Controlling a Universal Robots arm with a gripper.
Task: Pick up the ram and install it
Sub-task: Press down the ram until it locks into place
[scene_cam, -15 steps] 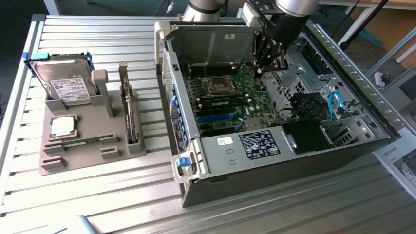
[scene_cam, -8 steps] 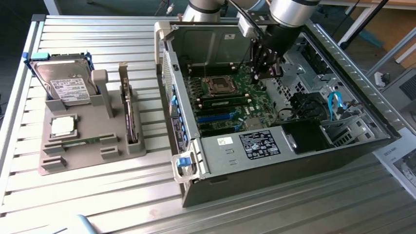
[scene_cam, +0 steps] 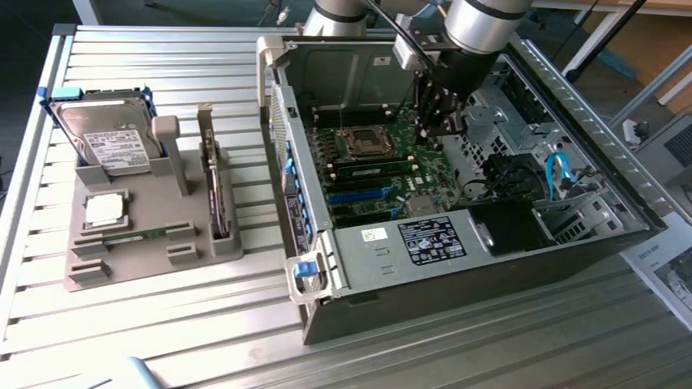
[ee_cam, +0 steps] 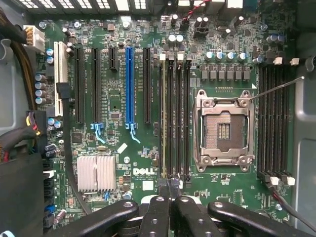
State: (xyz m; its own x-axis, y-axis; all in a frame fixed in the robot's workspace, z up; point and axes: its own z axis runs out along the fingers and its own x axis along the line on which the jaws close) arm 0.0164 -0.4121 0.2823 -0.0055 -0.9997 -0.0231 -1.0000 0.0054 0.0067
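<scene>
Worry is a half-seated stick: the long thin green ram circuit board [ee_cam: 163, 118] looks to stand edge-on in the green motherboard [ee_cam: 143, 148] just beyond the black gripper [ee_cam: 168, 187], whose fingers are pinched together on nothing I can see, so uneven pressure could leave one end unlatched.

The arm points straight down, its claw [ee_cam: 169, 186] pinched nearly closed.

A ribbed metal table [scene_cam: 162, 324] carries everything. On the exterior view's left a grey holder [scene_cam: 141, 243] rests on it, and on the right an open computer case [scene_cam: 454, 267] lies on its side, just beside the holder. A printed sheet [scene_cam: 668, 271] lies at the table's right edge, touching the case.
</scene>
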